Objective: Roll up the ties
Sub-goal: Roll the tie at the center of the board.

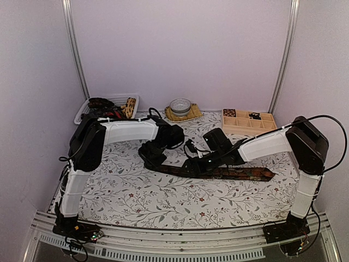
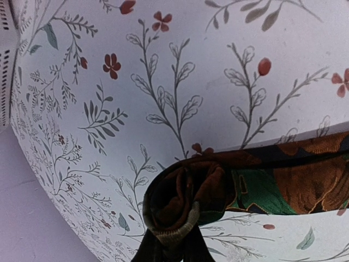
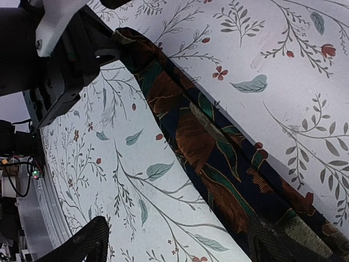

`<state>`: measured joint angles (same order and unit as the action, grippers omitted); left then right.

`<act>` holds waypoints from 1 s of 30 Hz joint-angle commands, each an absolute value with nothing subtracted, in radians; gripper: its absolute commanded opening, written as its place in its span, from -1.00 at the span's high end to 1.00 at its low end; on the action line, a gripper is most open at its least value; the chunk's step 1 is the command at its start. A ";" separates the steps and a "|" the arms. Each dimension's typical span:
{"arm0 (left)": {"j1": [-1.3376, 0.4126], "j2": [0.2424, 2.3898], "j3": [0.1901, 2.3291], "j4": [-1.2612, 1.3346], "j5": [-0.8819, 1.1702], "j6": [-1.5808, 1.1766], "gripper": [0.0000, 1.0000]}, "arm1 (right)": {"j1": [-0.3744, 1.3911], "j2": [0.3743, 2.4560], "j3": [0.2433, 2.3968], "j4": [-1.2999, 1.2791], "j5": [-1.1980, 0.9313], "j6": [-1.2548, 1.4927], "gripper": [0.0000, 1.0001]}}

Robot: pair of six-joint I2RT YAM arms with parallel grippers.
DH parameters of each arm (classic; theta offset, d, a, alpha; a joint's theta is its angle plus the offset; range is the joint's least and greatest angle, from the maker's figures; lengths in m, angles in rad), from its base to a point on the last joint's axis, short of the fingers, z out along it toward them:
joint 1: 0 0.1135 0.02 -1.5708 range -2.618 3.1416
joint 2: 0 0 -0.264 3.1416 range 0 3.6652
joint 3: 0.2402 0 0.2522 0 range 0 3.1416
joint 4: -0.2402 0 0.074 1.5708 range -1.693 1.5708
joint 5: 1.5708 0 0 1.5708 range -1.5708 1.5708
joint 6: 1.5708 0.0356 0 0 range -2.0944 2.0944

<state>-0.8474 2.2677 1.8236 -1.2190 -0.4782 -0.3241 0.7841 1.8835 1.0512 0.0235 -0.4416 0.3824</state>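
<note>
Where the left gripper pinches it, the tie curls.

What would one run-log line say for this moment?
tie: one end rolled, rest flat | left gripper: shut on rolled end | right gripper: open over flat part

Your white-and-black left arm stands elbow-high, forearm level toward centre. Its black two-finger left gripper points down, jaws pinched on the rolled end of the dark patterned necktie. Your right arm reaches left, low. The right gripper has its jaws spread wide.
</note>
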 commanded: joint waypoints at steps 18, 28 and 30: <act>-0.923 2.347 1.932 -1.250 -0.452 -0.362 0.72 | 0.754 1.931 1.015 0.109 -0.570 0.445 -0.67; -0.937 2.383 1.969 -1.347 -0.605 -0.410 1.00 | 0.743 1.929 0.993 0.142 -0.612 0.466 -0.65; -0.937 2.387 1.968 -1.368 -0.641 -0.424 1.00 | 0.741 1.908 0.980 0.157 -0.631 0.479 -0.65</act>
